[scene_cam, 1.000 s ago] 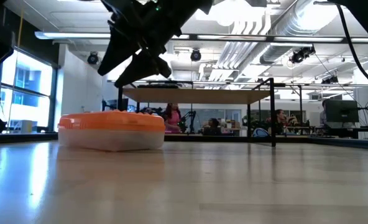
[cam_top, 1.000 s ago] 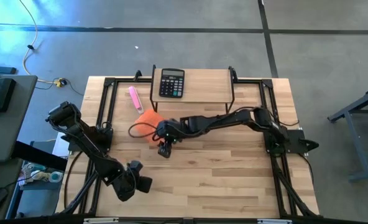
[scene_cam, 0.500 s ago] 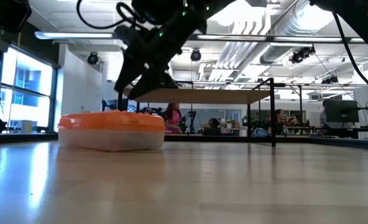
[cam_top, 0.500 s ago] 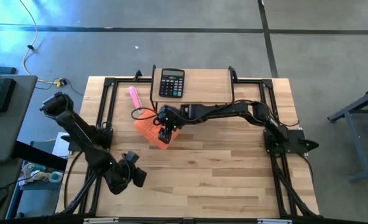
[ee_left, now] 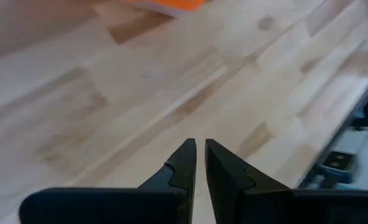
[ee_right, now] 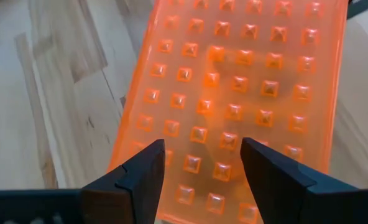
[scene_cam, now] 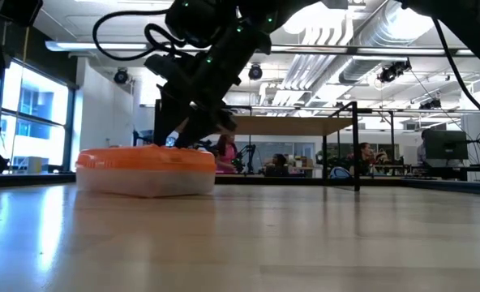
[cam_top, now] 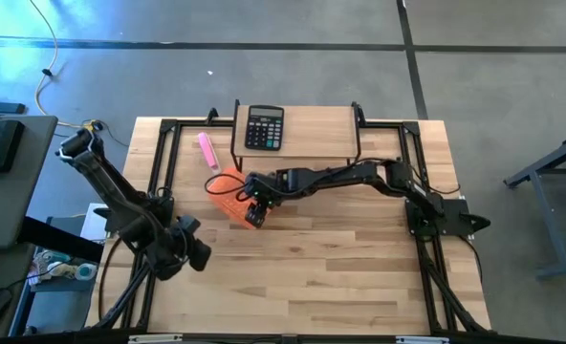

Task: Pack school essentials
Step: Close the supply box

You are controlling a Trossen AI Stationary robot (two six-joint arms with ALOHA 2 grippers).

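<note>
We read no brand or lettering anywhere; the black calculator [cam_top: 264, 127] on the raised wooden shelf [cam_top: 312, 134] shows only unreadable keys. Our right gripper [ee_right: 201, 163] hangs fingers apart, holding nothing, just over the orange studded lid of the case [cam_top: 233, 191] lying shut on the table [cam_top: 359, 248], near its left rear. A pink marker [cam_top: 207, 150] lies just beside the case. Our left gripper [ee_left: 200, 163], fingers closed and empty, rises over bare wood near the left edge.
</note>
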